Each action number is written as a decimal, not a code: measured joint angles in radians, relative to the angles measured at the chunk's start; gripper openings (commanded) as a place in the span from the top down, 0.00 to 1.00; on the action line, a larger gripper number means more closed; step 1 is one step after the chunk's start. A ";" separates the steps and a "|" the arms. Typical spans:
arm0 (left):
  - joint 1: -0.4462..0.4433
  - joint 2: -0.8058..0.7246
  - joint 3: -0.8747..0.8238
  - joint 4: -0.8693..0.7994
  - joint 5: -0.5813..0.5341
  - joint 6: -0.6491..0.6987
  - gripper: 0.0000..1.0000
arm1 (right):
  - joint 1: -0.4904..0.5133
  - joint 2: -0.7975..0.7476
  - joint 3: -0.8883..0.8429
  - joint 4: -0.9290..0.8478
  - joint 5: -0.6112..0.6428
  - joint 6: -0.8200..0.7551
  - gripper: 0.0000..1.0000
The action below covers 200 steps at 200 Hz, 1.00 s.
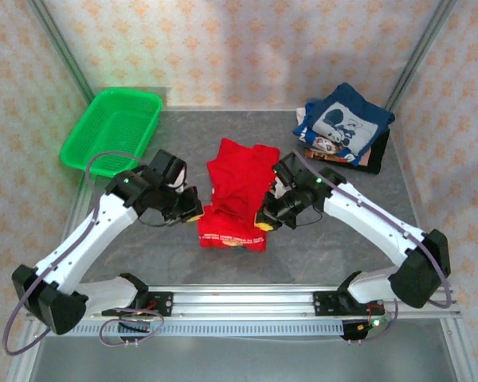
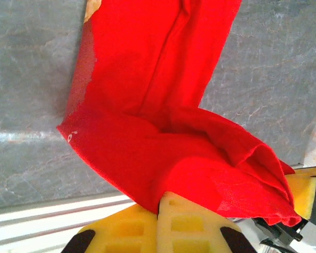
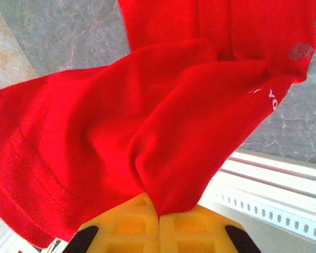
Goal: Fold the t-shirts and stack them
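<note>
Folding the red t-shirt [image 1: 237, 179] is the step now; it lies on the table [image 1: 303, 256]; the left gripper [image 1: 193, 213] and right gripper [image 1: 264, 224] each pinch a near edge tight; next, carry both edges over together, then stack it on the folded t-shirts [image 1: 344, 127].

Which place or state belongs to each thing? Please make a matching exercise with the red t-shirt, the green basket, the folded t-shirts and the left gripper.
Things:
1. red t-shirt
2. green basket
3. folded t-shirts
4. left gripper

Places or states:
a. stacked in the far right corner
b. shut on red cloth
c. far left corner
d. in the middle, held at two sides

Pairs: 1-d, 2-c, 3-a, 4-b
</note>
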<state>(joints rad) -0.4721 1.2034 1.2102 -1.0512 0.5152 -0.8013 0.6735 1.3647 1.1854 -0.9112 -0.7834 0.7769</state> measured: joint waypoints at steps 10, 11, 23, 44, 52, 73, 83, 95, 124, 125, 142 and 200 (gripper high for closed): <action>0.009 0.032 0.016 0.013 0.002 0.022 1.00 | -0.020 0.023 0.013 -0.011 -0.007 -0.022 1.00; 0.010 0.034 0.016 0.014 0.002 0.024 1.00 | -0.021 0.024 0.013 -0.011 -0.006 -0.024 1.00; 0.021 0.065 0.023 0.032 0.002 0.046 1.00 | -0.044 0.053 0.029 -0.020 -0.012 -0.051 1.00; 0.041 0.124 0.034 0.050 0.006 0.083 1.00 | -0.071 0.103 0.056 -0.034 -0.022 -0.094 1.00; 0.049 0.148 0.039 0.060 0.009 0.097 1.00 | -0.080 0.119 0.061 -0.036 -0.026 -0.110 1.00; 0.069 0.198 0.040 0.095 0.024 0.123 1.00 | -0.103 0.155 0.067 -0.041 -0.034 -0.147 1.00; 0.078 0.222 0.040 0.113 0.031 0.130 1.00 | -0.117 0.177 0.070 -0.044 -0.039 -0.163 1.00; 0.086 0.251 0.041 0.130 0.035 0.142 1.00 | -0.131 0.203 0.075 -0.047 -0.042 -0.182 1.00; 0.096 0.325 0.061 0.160 0.046 0.172 1.00 | -0.148 0.268 0.095 -0.048 -0.047 -0.219 1.00; 0.096 0.328 0.063 0.162 0.046 0.173 1.00 | -0.148 0.269 0.096 -0.048 -0.047 -0.220 1.00; 0.106 0.361 0.073 0.169 0.046 0.192 1.00 | -0.150 0.307 0.115 -0.051 -0.048 -0.240 1.00; 0.141 0.445 0.118 0.190 0.045 0.231 1.00 | -0.191 0.369 0.163 -0.058 -0.045 -0.282 1.00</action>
<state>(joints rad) -0.3309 1.6482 1.3281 -0.8616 0.5606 -0.5701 0.4824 1.7332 1.3487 -0.9695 -0.8284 0.4953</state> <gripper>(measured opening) 0.048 0.042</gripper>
